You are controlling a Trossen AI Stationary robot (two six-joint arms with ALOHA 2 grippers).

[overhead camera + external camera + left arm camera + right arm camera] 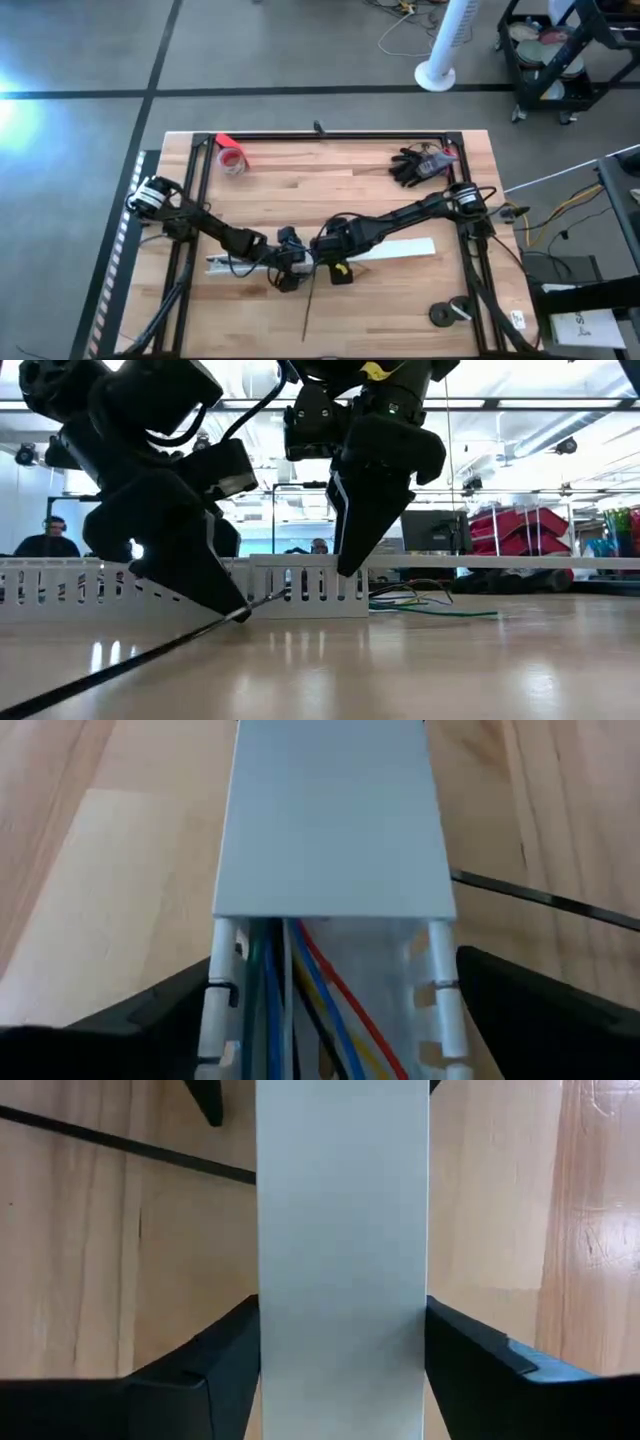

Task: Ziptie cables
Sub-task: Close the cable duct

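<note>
A long white slotted strip (400, 248) lies left to right near the table's front. A flat lid (330, 810) covers its right part. In the uncovered part run the cables (300, 1020), green, blue, red, yellow and black, and some trail out onto the table (430, 603). My left gripper (288, 275) points down over the uncovered part. My right gripper (328, 258) points down just to its right, over the lidded part. A thin black ziptie (311, 305) runs from the table in front of them up into a slot in the strip's side wall. My left gripper straddles the strip's open end from above, one finger (170, 1015) against each slotted side wall (222, 990), lying across the strip. The strip rests on the table. My right gripper pinches the lidded strip by its two long sides (268, 1350) between both fingers (215, 1365), from above and across it.
A red tape roll (232, 160) sits at the far left and a black glove (415, 165) at the far right. Two dark round pieces (450, 312) lie at the front right. A black frame (330, 135) edges the table. People sit in the room behind.
</note>
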